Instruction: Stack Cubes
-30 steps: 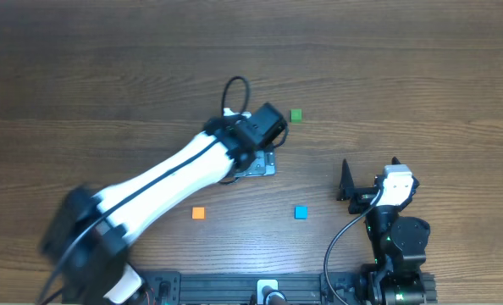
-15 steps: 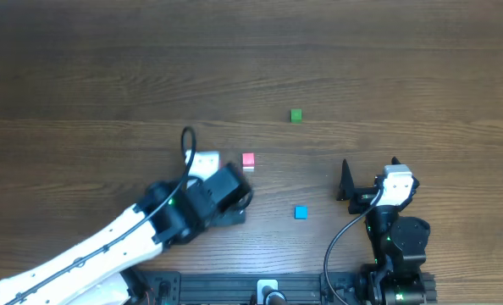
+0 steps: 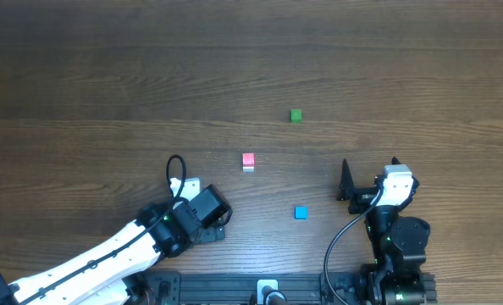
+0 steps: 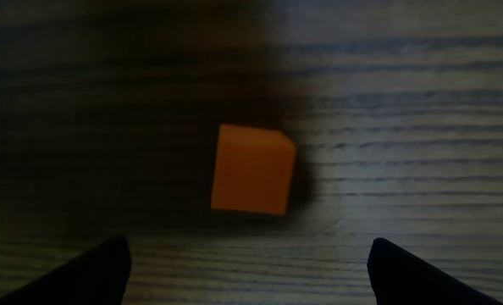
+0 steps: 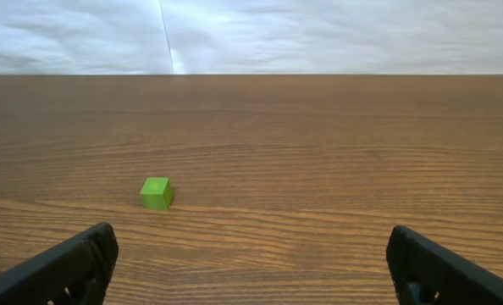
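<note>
Orange cube, probably light, rigid: I am hovering my empty, wide-open left claw above it, favouring opposite flat sides.

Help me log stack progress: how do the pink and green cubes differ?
The pink cube seems to sit on a white cube; the green cube lies straight on the table. Pink is nearer the arms' bases, green farther out. Both look alike in size.

The white left arm has drawn back toward its base, its fingers now over the small orange cube, uncovering the small pink cube on the desk.
</note>
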You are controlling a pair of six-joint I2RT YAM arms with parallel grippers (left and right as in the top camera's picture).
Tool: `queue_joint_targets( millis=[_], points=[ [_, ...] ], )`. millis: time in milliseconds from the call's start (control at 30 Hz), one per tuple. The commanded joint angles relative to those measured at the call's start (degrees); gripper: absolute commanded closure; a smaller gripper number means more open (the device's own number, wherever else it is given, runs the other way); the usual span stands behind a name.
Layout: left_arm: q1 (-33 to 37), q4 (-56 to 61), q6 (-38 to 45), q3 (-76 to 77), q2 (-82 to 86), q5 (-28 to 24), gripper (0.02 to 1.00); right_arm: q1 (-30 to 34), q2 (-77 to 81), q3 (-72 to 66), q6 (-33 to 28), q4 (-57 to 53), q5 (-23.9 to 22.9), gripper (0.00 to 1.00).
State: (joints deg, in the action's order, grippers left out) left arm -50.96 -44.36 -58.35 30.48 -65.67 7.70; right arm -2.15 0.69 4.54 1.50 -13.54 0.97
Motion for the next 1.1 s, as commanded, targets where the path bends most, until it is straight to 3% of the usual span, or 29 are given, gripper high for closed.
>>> queue_joint_targets(
  millis=[33, 733, 1100],
  points=[
    [0.68, 1.51, -0.02, -0.63, 0.33, 0.55, 0.119, 0.35, -0.35, -0.37, 0.13, -0.11, 0.02, 0.009],
    [6.25, 8.59, 8.72, -0.63, -7.1, 0.74, 0.174, 0.35, -0.35, -0.37, 0.11, -0.11, 0.02, 0.009],
    [6.23, 10.6, 11.69, -0.63, -8.72, 0.87, 0.303, 0.35, -0.35, -0.37, 0.13, -0.13, 0.02, 0.009]
  ],
)
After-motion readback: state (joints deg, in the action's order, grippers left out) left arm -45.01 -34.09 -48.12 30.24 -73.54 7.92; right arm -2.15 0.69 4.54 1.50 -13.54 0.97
